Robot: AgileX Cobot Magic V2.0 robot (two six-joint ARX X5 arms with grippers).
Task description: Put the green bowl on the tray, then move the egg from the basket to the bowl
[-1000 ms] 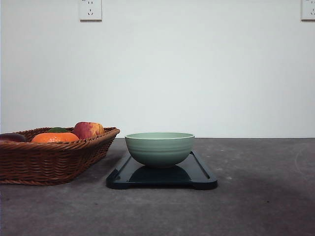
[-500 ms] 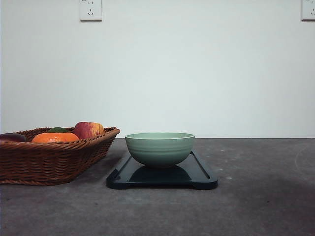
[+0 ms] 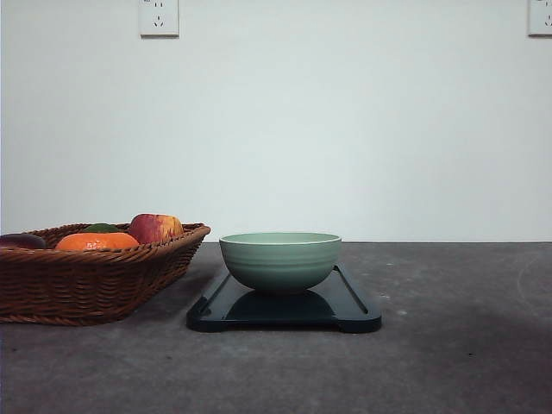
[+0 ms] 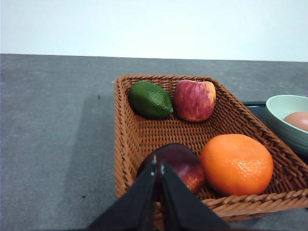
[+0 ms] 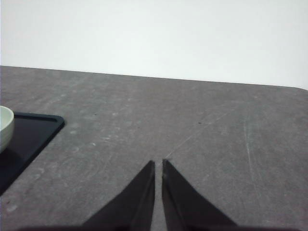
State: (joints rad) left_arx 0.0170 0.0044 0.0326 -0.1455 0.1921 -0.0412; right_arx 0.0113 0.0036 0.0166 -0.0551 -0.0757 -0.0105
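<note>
**Left pincer over the basket's near rim, right over bare table, both idle with the egg already in the bowl**

Above the near edge of the basket [image 4: 139, 139], the left pincer [image 4: 158, 166] hung with its two black fingers pressed almost together, only a hairline slit between the tips, and nothing held between them. Just past those tips lay a dark red fruit [image 4: 178, 163], with an orange [image 4: 237, 163] beside it; a green avocado-like fruit [image 4: 150, 99] and a red apple [image 4: 194, 99] sat at the far end of the wicker. No egg could be seen among them.

Beyond the basket's side, the left wrist view caught part of the green bowl [image 4: 284, 118], and a pale brown rounded thing, the egg [image 4: 299, 120] by its look, rested inside it. From the front, the green bowl [image 3: 280, 260] stood upright on the tray [image 3: 349, 304], near the tray's far end, with the basket [image 3: 86, 280] just beside the tray on the table [image 3: 448, 345].

The right pincer [image 5: 158, 163] was likewise drawn nearly shut and empty, hovering over bare table well apart from the tray's corner [image 5: 33, 132].

Judged from this, both steps looked complete: bowl on tray, egg in bowl. What remained seemed only a withdrawal, which would call for lifting the left arm clear of the fruit without nudging the basket.
</note>
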